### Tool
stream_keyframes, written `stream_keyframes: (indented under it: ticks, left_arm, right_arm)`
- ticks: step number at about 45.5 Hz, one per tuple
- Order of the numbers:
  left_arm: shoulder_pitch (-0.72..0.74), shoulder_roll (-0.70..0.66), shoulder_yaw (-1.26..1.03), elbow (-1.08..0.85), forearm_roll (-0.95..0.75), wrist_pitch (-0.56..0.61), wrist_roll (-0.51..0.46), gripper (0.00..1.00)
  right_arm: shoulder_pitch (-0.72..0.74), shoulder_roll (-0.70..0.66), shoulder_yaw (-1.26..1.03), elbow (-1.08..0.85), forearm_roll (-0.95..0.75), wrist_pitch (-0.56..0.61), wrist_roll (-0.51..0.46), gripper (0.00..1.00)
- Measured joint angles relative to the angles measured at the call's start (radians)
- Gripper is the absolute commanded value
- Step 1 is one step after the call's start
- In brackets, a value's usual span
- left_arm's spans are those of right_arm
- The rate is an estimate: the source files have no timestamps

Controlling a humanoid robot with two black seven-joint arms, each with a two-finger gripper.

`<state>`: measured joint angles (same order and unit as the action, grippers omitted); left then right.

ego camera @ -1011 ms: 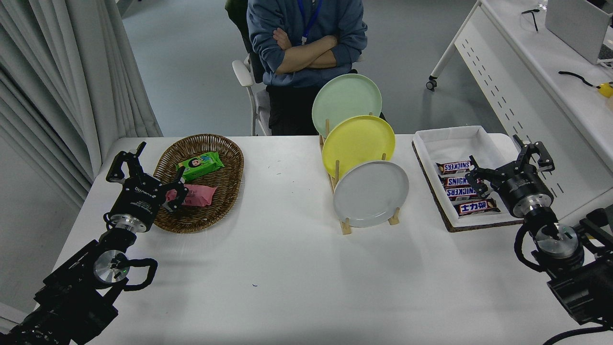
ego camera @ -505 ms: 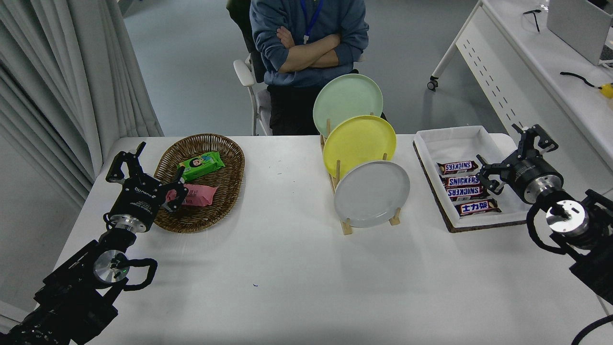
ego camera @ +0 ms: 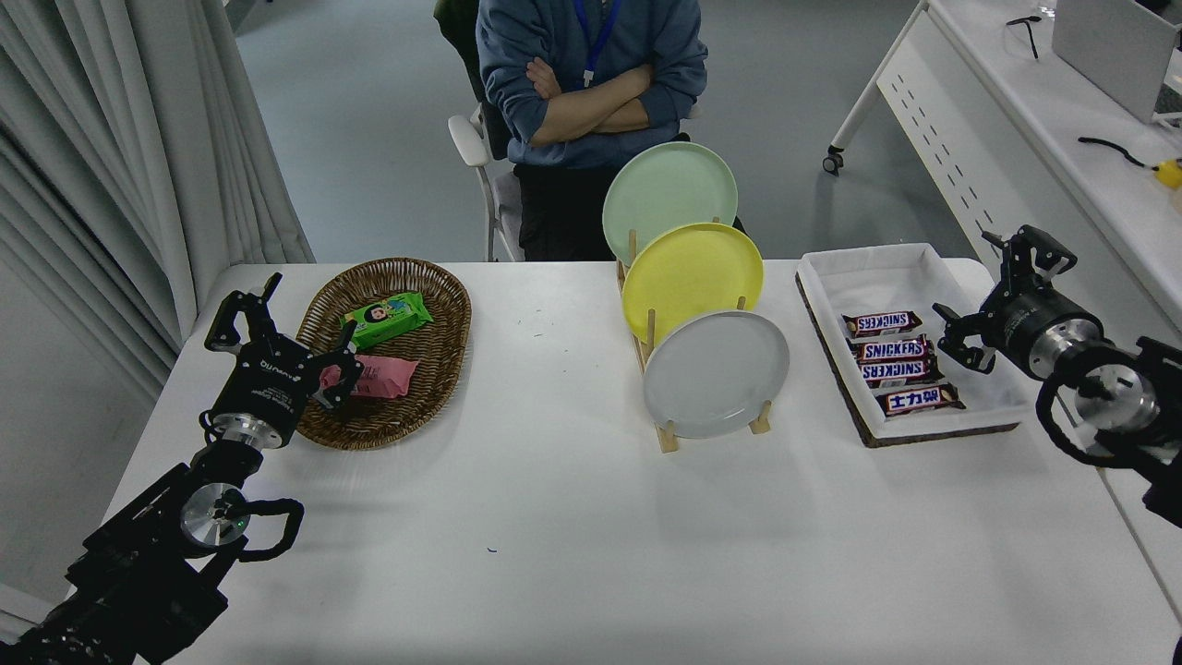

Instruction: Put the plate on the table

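My left arm sits parked at the lower left of the table (ego camera: 554, 517), its left pincer (ego camera: 282, 328) spread apart and empty, hanging over the near left rim of the wicker basket (ego camera: 443, 360). Inside that basket lie a pink packet (ego camera: 380, 376) and, farther back, a green packet (ego camera: 388, 317).

The plate (ego camera: 716, 374) I am after, light grey and glossy, stands on edge in the front slot of the wooden rack (ego camera: 667, 434), well to the right of the basket. It leans back against the pegs, its face turned toward me. Behind it in the same rack stands the yellow plate (ego camera: 693, 277), and behind that the mint-green plate (ego camera: 669, 189), each partly hidden by the one in front.

Right of the rack sits a white tray (ego camera: 877, 272) on a brown base, holding 4 chocolate bars (ego camera: 896, 360) in a column. My right pincer (ego camera: 1002, 296) hovers above the tray's right edge, its fingers apart and gripping nothing, well clear of the grey plate.

Beyond the rack, at the table's far side, a person (ego camera: 591, 83) in a blue top sits on a chair with arms crossed. Farther right stands a white perforated desk (ego camera: 979, 157) on wheels.
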<state>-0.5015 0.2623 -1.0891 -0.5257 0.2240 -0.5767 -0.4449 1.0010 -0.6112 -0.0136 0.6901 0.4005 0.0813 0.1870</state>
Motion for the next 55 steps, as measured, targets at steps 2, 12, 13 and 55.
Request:
stream_keyframes:
  ticks: [2,12,13,55]
  left_arm:
    - [0.0,0.0,0.0,0.0,0.0,0.0,0.0,1.0]
    - [0.0,0.0,0.0,0.0,0.0,0.0,0.0,1.0]
    - [0.0,0.0,0.0,0.0,0.0,0.0,0.0,1.0]
    - [0.0,0.0,0.0,0.0,0.0,0.0,0.0,1.0]
  right_arm:
    - [0.013,-0.003,-0.025,0.004,0.002,0.0,0.0,0.99]
    - [0.058,-0.02,-0.133,0.066,0.012,0.017,-0.002,0.99]
    - [0.063,-0.022,-0.143,0.075,0.015,0.02,-0.003,0.99]
    - [0.195,-0.071,-0.187,0.355,0.216,-0.045,-0.214,0.99]
